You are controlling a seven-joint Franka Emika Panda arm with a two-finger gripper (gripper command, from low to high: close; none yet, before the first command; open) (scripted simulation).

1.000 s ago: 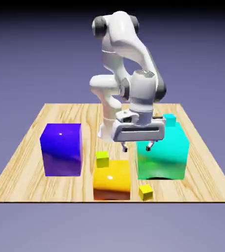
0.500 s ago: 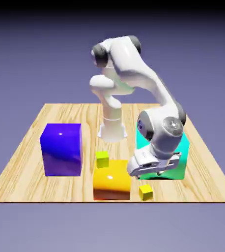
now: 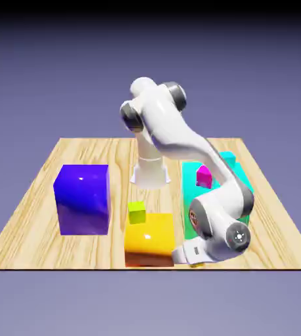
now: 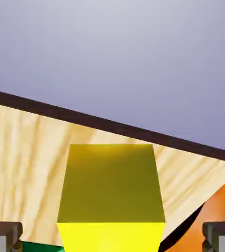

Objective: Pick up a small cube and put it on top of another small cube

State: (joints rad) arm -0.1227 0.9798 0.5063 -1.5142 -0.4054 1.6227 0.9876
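In the hand view the small cube [image 4: 112,189], plain yellow, fills the lower middle and sits on the wooden table just inside its front edge. My gripper [image 4: 112,237] is open, with one grey fingertip [image 4: 4,237] left of the cube and the other at the right. Neither visibly presses on the cube. In the exterior view the gripper [image 3: 194,257] hangs low at the table's front edge, right of the big orange-yellow block [image 3: 150,239]. There the hand covers the small cube.
A tiny lime-green cube [image 3: 137,211] sits on the orange-yellow block. A big blue block [image 3: 82,198] stands at the exterior view's left. Behind the arm is a big teal block [image 3: 196,180] carrying a small magenta piece [image 3: 204,175] and a small teal cube [image 3: 227,157]. The table's dark front edge [image 4: 109,125] runs close in front of the cube.
The arm has swung down and forward from above the teal block to the table's front edge. The hand now sits low around the small yellow cube, jaws still open.
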